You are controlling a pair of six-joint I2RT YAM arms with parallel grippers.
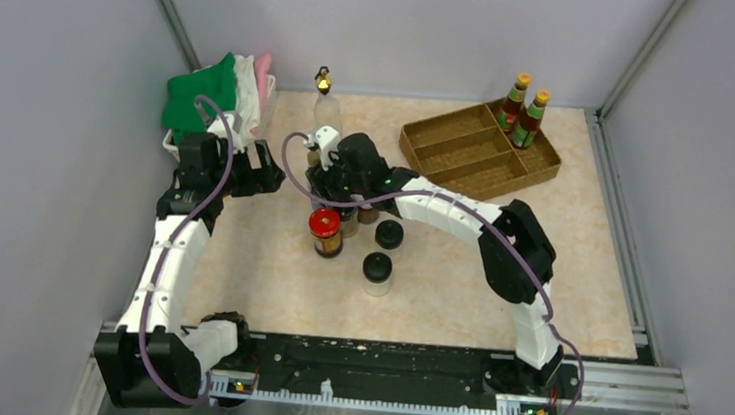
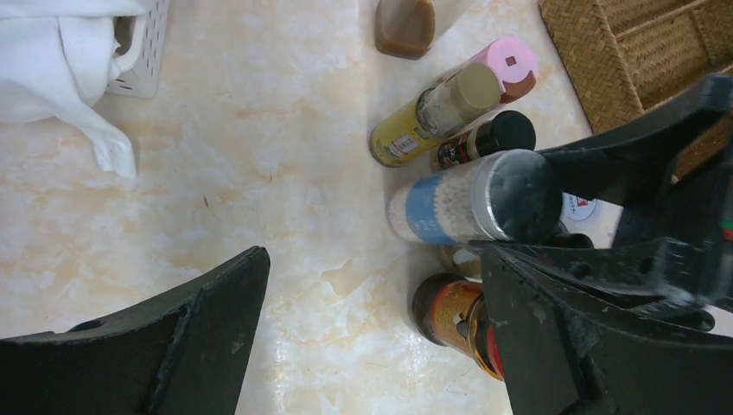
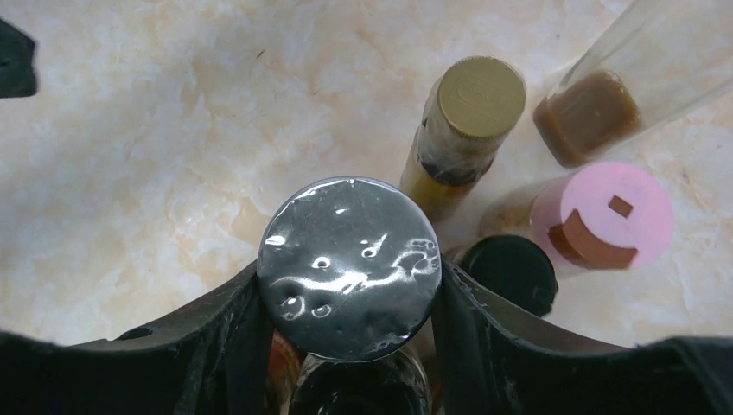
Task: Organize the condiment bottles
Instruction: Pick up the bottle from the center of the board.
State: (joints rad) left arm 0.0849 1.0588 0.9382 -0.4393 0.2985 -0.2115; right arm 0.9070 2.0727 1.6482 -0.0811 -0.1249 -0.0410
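Top view: two orange-capped bottles (image 1: 523, 111) stand in the tray (image 1: 468, 161), in the compartment nearest the table's (image 1: 267, 279) far right corner. The other compartments look bare.
- The rest are in a cluster near the middle of the table, a bit toward the far edge: red-capped jar (image 1: 325, 226), black-capped jar (image 1: 389, 235), a second black-capped jar (image 1: 376, 267).
- The tall clear bottle (image 1: 324, 103) is by the far edge.
- My read: early stage, most bottles left to move.
- The right gripper (image 1: 329, 196) covers the cluster's core, so the count is unsure.
- The left gripper (image 1: 271, 177) hangs just left of the cluster.
- A basket of cloths (image 1: 202, 103) sits at the far left corner.

Left wrist: the left gripper (image 2: 372, 259) is spread wide with nothing between its jaws.
- The silver-capped shaker (image 2: 475, 199) is being lifted out of the cluster with the right gripper's fingers (image 2: 640, 160) either side of its top.
- The pink-capped bottle (image 2: 510, 65) and gold-capped bottle (image 2: 449, 99) are close beside it.
- The red-capped jar is half hidden by a finger, and the labels are unreadable.

Right wrist: the right gripper's (image 3: 350, 290) jaws sit against both sides of the silver-capped shaker's (image 3: 350, 246) cap, which reads as a grip.
- The shaker's body is hidden under its cap, so I can't tell from this view whether it's off the table.
- The tall clear bottle is cut off at the frame corner.
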